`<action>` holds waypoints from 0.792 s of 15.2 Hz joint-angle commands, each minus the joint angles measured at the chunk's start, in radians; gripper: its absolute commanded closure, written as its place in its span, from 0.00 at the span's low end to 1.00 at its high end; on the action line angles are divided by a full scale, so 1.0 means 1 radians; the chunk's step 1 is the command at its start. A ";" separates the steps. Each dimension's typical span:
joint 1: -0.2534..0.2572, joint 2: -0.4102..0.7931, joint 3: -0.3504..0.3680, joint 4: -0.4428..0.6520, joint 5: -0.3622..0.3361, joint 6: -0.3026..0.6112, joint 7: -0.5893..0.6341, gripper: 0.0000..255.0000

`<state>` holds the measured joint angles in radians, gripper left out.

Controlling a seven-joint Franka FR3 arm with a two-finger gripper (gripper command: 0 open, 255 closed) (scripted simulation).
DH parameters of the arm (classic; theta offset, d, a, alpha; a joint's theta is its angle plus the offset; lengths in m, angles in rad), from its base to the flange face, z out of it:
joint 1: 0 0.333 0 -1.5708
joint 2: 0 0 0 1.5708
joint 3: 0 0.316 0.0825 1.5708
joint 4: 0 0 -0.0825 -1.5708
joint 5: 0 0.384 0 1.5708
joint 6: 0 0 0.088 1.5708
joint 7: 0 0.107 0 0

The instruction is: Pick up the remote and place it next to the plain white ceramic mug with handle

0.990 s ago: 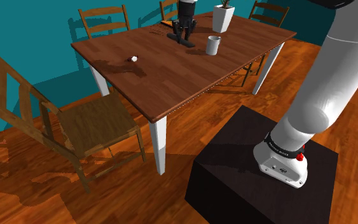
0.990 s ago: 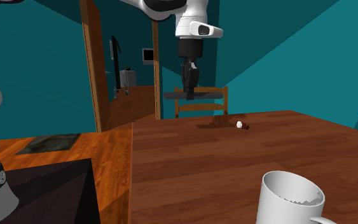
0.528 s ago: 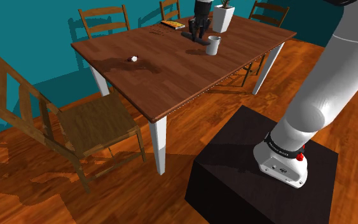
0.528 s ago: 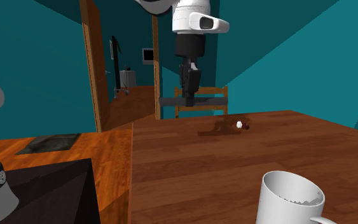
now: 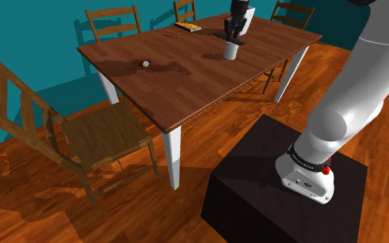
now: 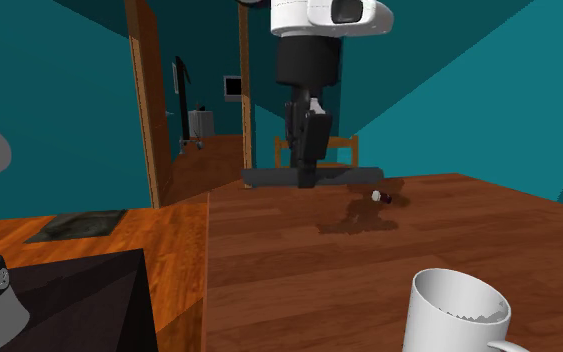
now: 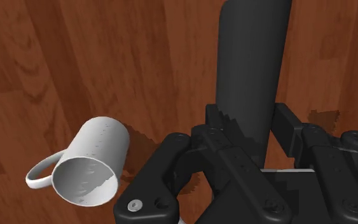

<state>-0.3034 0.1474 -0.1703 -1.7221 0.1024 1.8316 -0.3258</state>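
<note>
Wrist view: clasped remote [image 7: 254, 63] near mug [image 7: 95, 149].

Support: rectangular wooden table [image 5: 186, 79], dark reddish-brown plank top, white legs [image 5: 174, 157].

On top:
- white mug [image 5: 231, 50], upright, with handle, towards the shoulder view's right end; the gripper close beside it in the wrist view.
- small white and dark object [image 5: 145, 63], alone near the opposite end, well apart from the mug.
- flat orange-covered book [image 5: 187, 27] at the far edge.
- white planter [image 5: 250, 17] at the far corner, beyond the mug, partly hidden.
</note>
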 commanded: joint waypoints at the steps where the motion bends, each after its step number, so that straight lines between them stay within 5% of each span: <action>1: -0.027 -0.001 -0.020 0.001 0.001 -0.006 -0.048 1.00; 12: -0.180 0.123 -0.111 0.166 0.036 -0.071 -0.288 1.00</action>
<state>-0.4698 0.2526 -0.2749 -1.5852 0.1338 1.7741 -0.5942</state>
